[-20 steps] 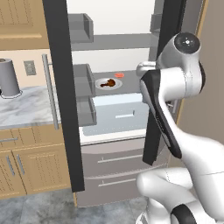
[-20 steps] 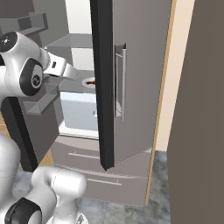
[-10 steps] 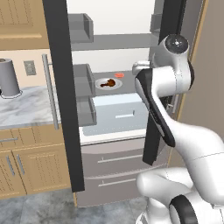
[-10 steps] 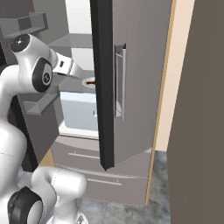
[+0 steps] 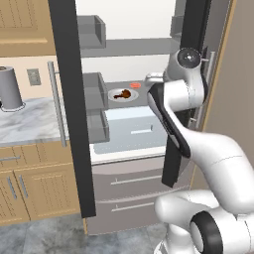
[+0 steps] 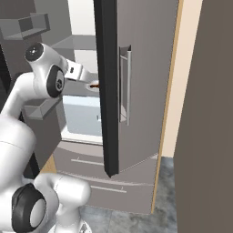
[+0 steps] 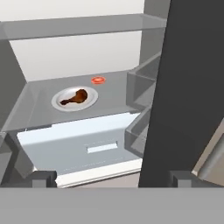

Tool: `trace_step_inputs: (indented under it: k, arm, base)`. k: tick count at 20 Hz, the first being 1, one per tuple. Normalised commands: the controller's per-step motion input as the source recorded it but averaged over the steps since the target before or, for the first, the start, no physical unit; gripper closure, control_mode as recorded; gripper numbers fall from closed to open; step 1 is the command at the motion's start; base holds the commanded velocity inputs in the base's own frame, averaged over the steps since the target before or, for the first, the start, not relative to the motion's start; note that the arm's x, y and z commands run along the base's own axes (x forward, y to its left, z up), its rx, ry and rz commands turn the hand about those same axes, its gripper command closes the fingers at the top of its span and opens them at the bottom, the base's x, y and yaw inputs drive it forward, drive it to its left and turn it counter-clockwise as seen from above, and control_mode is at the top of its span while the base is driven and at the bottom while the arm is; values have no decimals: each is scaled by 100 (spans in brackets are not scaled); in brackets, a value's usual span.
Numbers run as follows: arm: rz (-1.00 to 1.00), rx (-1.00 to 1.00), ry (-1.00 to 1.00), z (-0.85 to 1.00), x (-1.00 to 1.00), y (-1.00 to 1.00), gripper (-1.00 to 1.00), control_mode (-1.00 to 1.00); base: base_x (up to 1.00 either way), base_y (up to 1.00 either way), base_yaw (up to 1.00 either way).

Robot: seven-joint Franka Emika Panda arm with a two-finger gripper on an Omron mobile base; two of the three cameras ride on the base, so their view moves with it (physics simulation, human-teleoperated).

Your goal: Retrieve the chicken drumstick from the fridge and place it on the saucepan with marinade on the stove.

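Gripper (image 7: pixel 109 177) nearest, fingers (image 7: pixel 43 178) wide apart with nothing between them, aimed into the open fridge (image 5: pixel 134 134). Right door (image 7: pixel 188 87) edge-on just ahead, dark seal filling the right of the hand view; same door in the right base view with its long bar handle (image 6: pixel 125 84) facing out. Left door (image 5: pixel 69 109) swung open too, grey bins on its inner face. Below the opening, two closed lower drawers; just above them a pale crisper drawer (image 7: pixel 83 146) with a light front.

Farther in, on the grey shelf (image 7: pixel 39 109) above that crisper: a white plate (image 7: pixel 61 103) carrying the chicken drumstick (image 7: pixel 75 98), a small glossy reddish-brown lump, thick end toward the right, thin dark end pointing left. Well clear of the fingers. Just behind the plate and to the right, a small flat red-orange item (image 7: pixel 98 80). Above, another grey shelf against the white back wall.

Against half a second ago: upper arm and wrist lower and further in toward the shelf, hand nearer the plate. Drumstick, plate and doors unmoved. Fingers as wide as before.
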Motion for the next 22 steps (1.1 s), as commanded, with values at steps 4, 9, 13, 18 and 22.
trace_step_inputs:
  k: [4, 9, 13, 18, 22]
  arm:
    - [0, 0, 0, -3, 60, 0, -100, -100]
    - [-3, 0, 0, 0, 61, -2, -100, -100]
    - [-10, 0, 0, 0, 43, -8, -100, -100]
    - [-13, -5, 0, -5, 31, -9, -100, -100]
    - [-15, -6, 0, -7, 24, -19, -100, -100]
  base:
    - [0, 0, 0]
    - [0, 0, 0]
    - [0, 0, 0]
    - [0, 0, 0]
    - [0, 0, 0]
